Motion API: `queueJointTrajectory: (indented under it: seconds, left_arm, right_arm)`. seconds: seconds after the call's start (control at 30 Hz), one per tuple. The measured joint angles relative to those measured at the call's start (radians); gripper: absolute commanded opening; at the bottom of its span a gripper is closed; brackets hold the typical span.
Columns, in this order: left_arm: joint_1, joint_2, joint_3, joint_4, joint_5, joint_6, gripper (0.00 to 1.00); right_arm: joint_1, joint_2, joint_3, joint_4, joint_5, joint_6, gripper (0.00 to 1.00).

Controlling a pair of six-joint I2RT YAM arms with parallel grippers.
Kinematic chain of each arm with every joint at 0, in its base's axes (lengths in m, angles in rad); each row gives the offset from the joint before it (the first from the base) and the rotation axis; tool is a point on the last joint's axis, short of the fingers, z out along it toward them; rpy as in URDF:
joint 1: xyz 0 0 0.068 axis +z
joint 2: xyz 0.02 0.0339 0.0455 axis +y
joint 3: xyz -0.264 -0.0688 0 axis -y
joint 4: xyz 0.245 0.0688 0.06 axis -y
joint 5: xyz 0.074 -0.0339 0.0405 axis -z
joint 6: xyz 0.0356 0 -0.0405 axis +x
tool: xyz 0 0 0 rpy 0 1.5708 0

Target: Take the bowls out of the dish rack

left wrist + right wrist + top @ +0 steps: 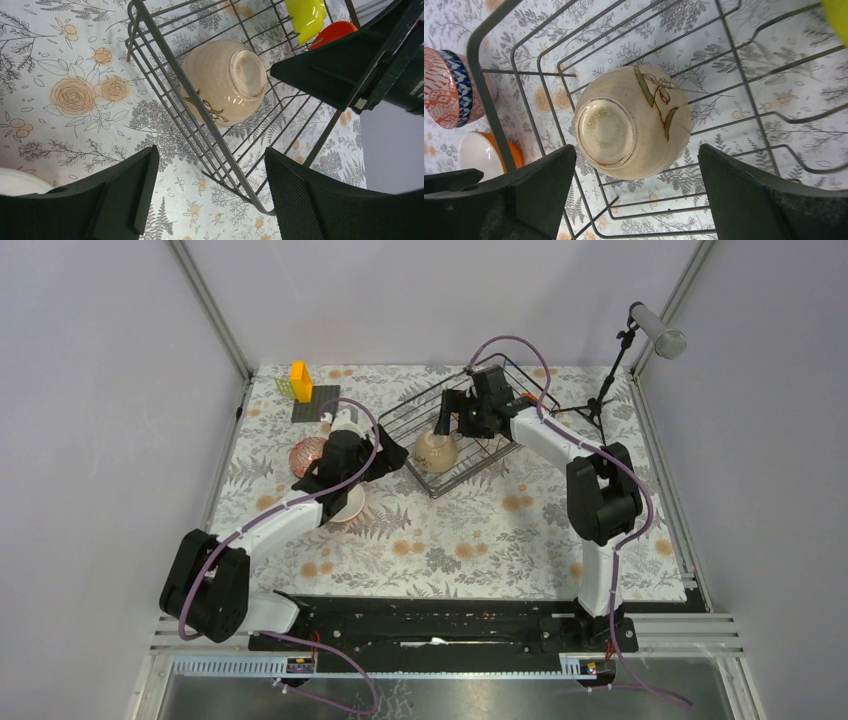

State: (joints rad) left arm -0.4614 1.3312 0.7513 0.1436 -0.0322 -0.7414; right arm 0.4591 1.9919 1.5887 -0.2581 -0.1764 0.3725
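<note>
— Well, your right gripper [636,165] stands with jaws wide apart over the beige bowl [631,122], not touching it. The bowl lies foot showing in the dish rack [488,100], near its corner.

— Careful: your left gripper [210,160], also apart and empty, hangs just beside that corner. The arms may collide, or a finger may hook a wire. Under all is a floral tablecloth [450,540], with grey walls [100,390] around.

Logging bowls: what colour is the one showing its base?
Beige bowl with green sprig; right wrist view.

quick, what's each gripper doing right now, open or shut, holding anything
left gripper: open, empty, beside the rack
right gripper: open, empty, jaws wide over the beige bowl
</note>
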Motion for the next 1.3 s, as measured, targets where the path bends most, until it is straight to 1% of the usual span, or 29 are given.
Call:
queueJointTrajectory:
  seconds: [0.13,0.37,0.5,0.7,0.8,0.97,1.17,1.3]
  left_arm:
    - [0.013,0.034,0.018,0.004,0.012,-0.014,0.80]
    - [0.053,0.108,0.042,0.018,0.063,-0.056,0.76]
    - [0.060,0.166,0.070,0.015,0.075,-0.069,0.68]
    - [0.060,0.251,0.145,0.008,0.094,-0.071,0.59]
    - [0.060,0.273,0.153,0.007,0.105,-0.071,0.54]
    - [0.060,0.288,0.158,0.008,0.116,-0.071,0.40]
    - [0.058,0.301,0.180,0.016,0.138,-0.072,0.13]
    - [0.062,0.309,0.190,0.012,0.135,-0.138,0.01]
  right_arm:
    - [-0.006,0.042,-0.011,0.025,-0.047,0.043,0.96]
    - [-0.008,0.106,-0.017,0.070,-0.108,0.105,1.00]
    - [-0.008,0.119,-0.017,0.093,-0.124,0.132,1.00]
    - [-0.009,0.133,-0.017,0.120,-0.134,0.169,1.00]
    - [-0.009,0.139,-0.017,0.136,-0.138,0.179,1.00]
    - [-0.009,0.160,-0.010,0.164,-0.163,0.194,1.00]
    - [-0.014,0.174,-0.016,0.207,-0.193,0.219,1.00]
    - [-0.026,0.175,-0.046,0.257,-0.236,0.251,1.00]
